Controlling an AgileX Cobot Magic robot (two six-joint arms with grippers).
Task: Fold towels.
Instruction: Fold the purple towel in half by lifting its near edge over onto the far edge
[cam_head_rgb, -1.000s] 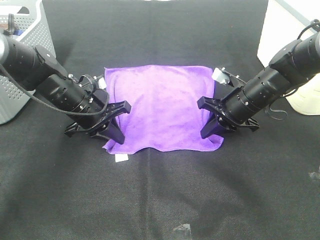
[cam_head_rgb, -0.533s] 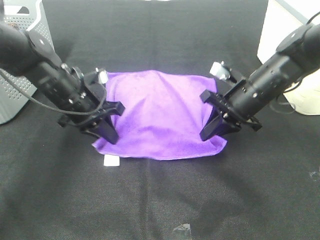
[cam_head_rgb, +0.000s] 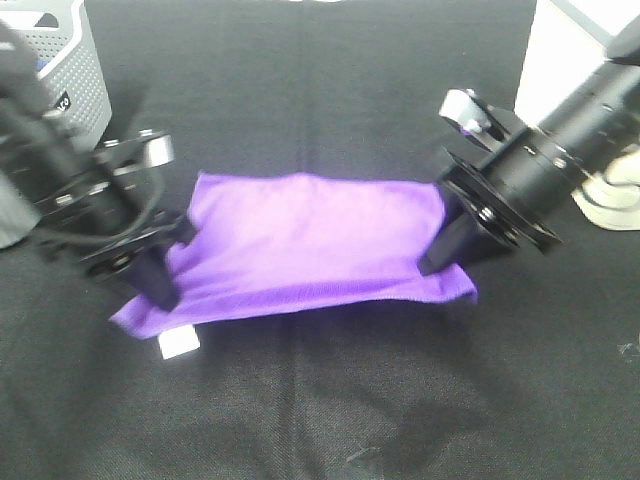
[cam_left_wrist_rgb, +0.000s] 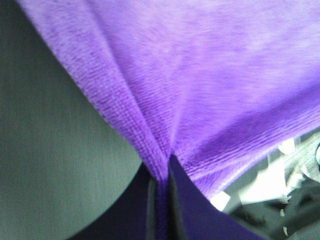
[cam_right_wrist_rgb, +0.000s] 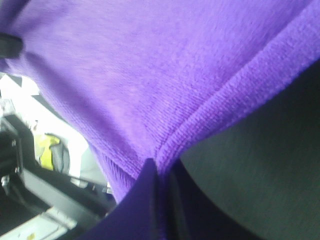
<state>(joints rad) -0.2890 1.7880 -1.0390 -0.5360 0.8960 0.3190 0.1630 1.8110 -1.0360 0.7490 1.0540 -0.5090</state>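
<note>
A purple towel (cam_head_rgb: 300, 245) hangs stretched between my two grippers above the black table, with a white tag (cam_head_rgb: 178, 344) at its near left corner. My left gripper (cam_head_rgb: 163, 292) is shut on the towel's left edge; the left wrist view shows the cloth (cam_left_wrist_rgb: 200, 85) pinched into folds between the jaws. My right gripper (cam_head_rgb: 437, 262) is shut on the towel's right edge; the right wrist view shows the hem (cam_right_wrist_rgb: 200, 120) clamped between the jaws. The towel sags a little in the middle.
A grey perforated basket (cam_head_rgb: 55, 60) stands at the far left. A white box (cam_head_rgb: 560, 50) and a cream object (cam_head_rgb: 610, 195) sit at the far right. The black tablecloth (cam_head_rgb: 320, 410) spreads in front of the towel.
Both grippers have lifted the towel off the table and pulled apart, stretching it wider. The arms have risen and the towel's near edge has moved toward the front.
</note>
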